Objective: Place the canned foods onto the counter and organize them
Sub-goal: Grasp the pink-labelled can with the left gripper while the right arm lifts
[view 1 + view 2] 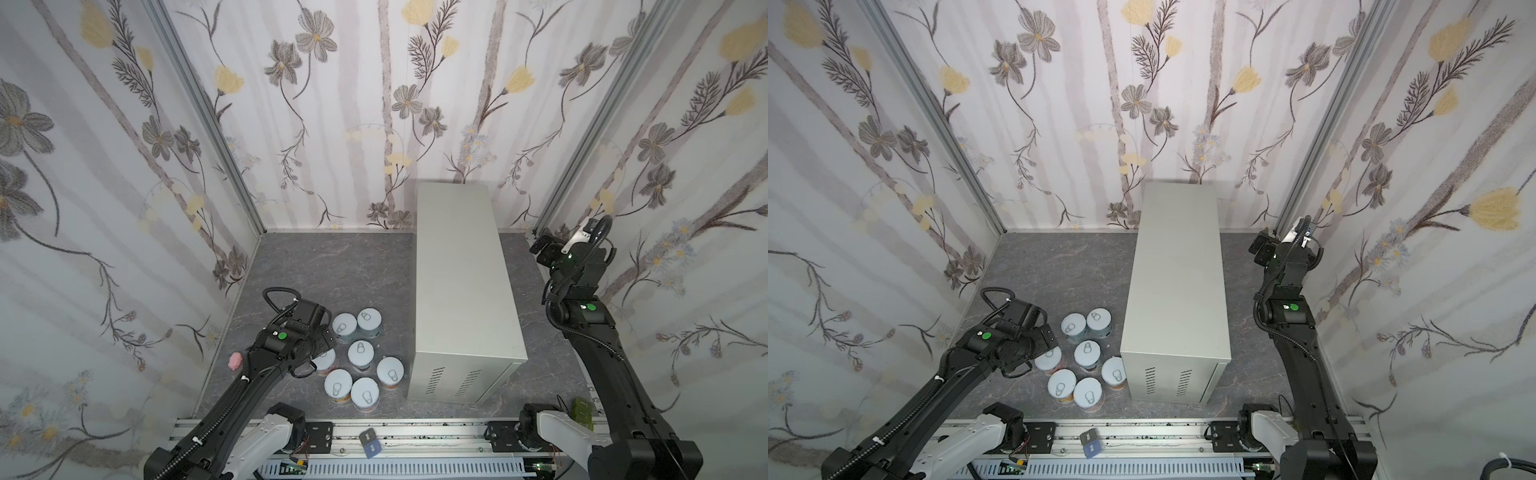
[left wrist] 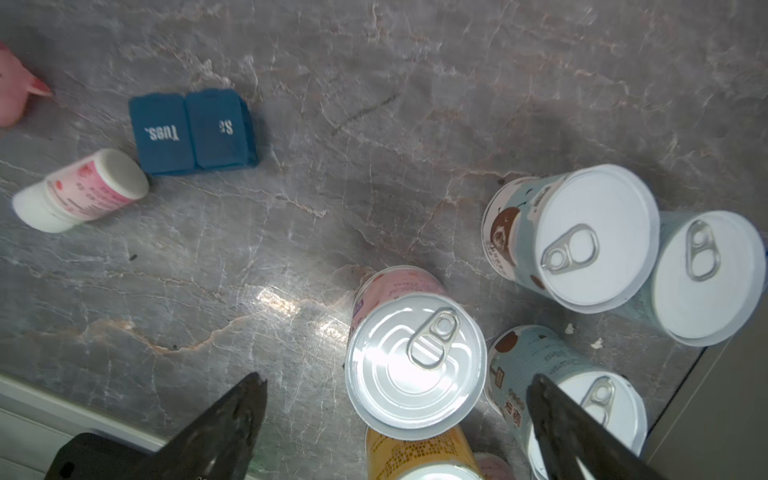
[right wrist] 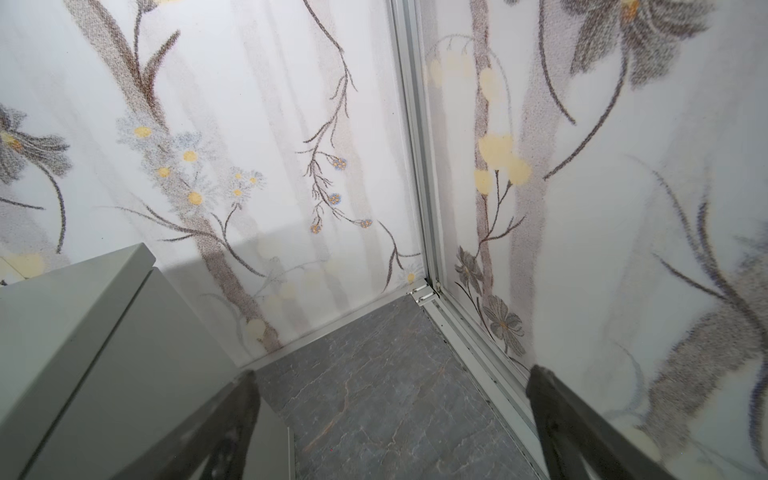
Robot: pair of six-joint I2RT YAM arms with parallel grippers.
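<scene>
Left gripper (image 2: 397,380): jaws fully spread, empty, poised over the upright pink can (image 2: 411,353) at the cluster's left edge. Canned foods (image 1: 361,353) stand on the floor (image 1: 332,270), just left of the counter (image 1: 461,270). Right gripper (image 3: 392,372): spread, empty, beyond the counter, well apart.

cans (image 2: 415,365): shiny ribbed metal lids, smooth printed labels; counter (image 1: 457,270) at their 3 o'clock: matt painted metal; floor (image 2: 374,104): glossy, marbled.
</scene>
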